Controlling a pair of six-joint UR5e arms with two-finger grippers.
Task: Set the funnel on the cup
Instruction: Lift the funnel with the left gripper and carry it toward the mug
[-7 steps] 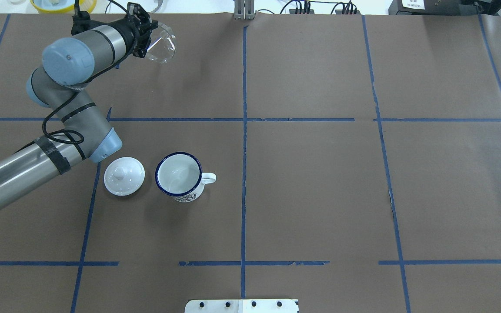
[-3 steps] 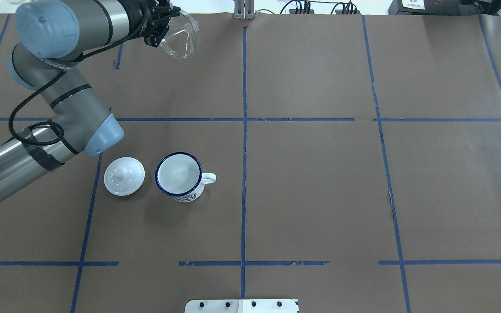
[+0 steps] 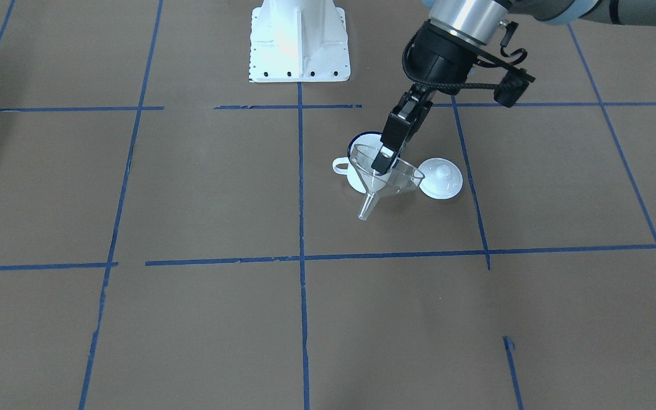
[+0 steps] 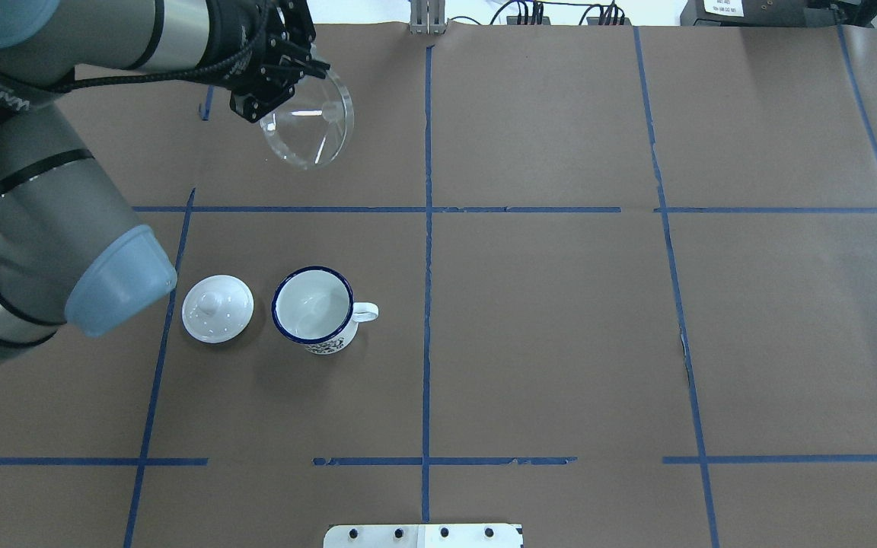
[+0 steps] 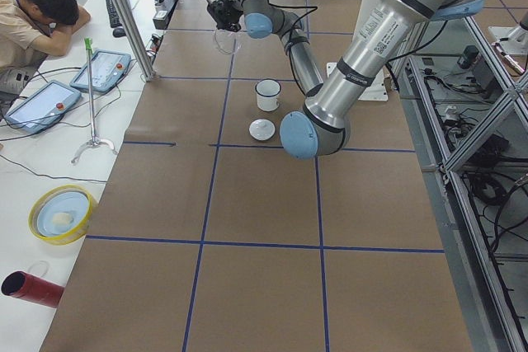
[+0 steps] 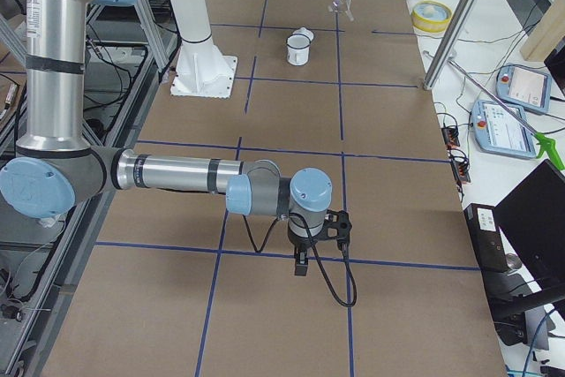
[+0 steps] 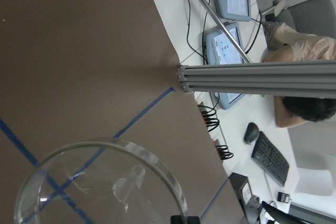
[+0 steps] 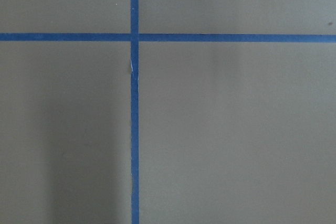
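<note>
Left gripper (image 3: pixel 385 160): fingers clamped on the rim of the clear, ribbed plastic funnel (image 4: pixel 307 125), held aloft and tilted, stem downward, near the brown table's (image 4: pixel 560 320) far edge, left half.
White enamel blue-rimmed cup (image 4: pixel 312 306): upright, well apart from the funnel, nearer mid-table, just beside a round white knobbed lid (image 4: pixel 217 307).
Right gripper (image 6: pixel 301 264): jaws wide open.

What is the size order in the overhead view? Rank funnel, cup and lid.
Largest: funnel and cup, about alike; the funnel is held up nearer the camera, so I won't rank them.
Smallest: lid.

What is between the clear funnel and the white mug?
Nothing but bare brown table paper and one blue tape line, seen in the overhead view between the funnel and the cup.
</note>
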